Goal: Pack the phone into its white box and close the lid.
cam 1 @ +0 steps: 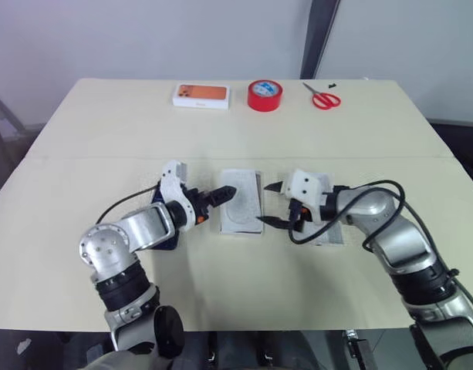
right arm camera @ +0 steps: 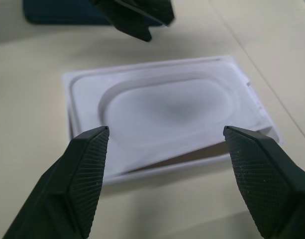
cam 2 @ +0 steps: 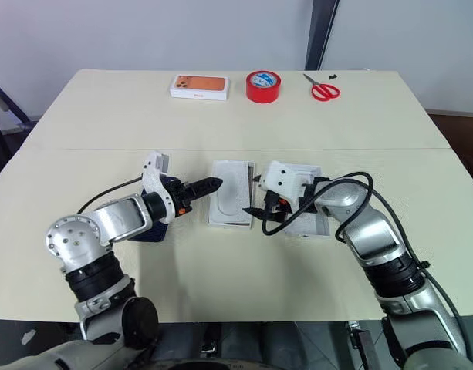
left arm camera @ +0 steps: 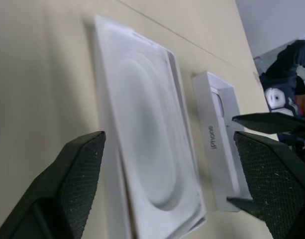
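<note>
Left gripper (left arm camera: pixel 167 174): fingers spread wide, nothing between them, tips aimed across the table over the near long edge of the white box (cam 1: pixel 241 202). Just past that edge, above the box, not touching. Right gripper (right arm camera: pixel 164 169): fingers apart, released, empty, aimed at the same box from the opposite side; lower fingertip close to the box's corner, contact not resolvable.

White box: flat on the table (cam 1: pixel 236 139), between the two grippers, open side up. Holds a white moulded insert (right arm camera: pixel 167 107) with a shallow oval recess; insert sits slightly askew, one edge lifted above the tray rim. No phone inside.

Phone (right arm camera: pixel 62 12): dark blue, flat on the table on the far side of the left gripper from the box, partly hidden under the left wrist in the head views. Outside the box.

Second white part (left arm camera: pixel 219 134) lettered "iPhone" on its side wall: beside the white box on the right gripper's side, open face up, partly under the right wrist.

Far edge of table, well apart from the work area: white box with orange phone picture (cam 1: pixel 201 95), red tape roll (cam 1: pixel 265 95), red-handled scissors (cam 1: pixel 322 97).
</note>
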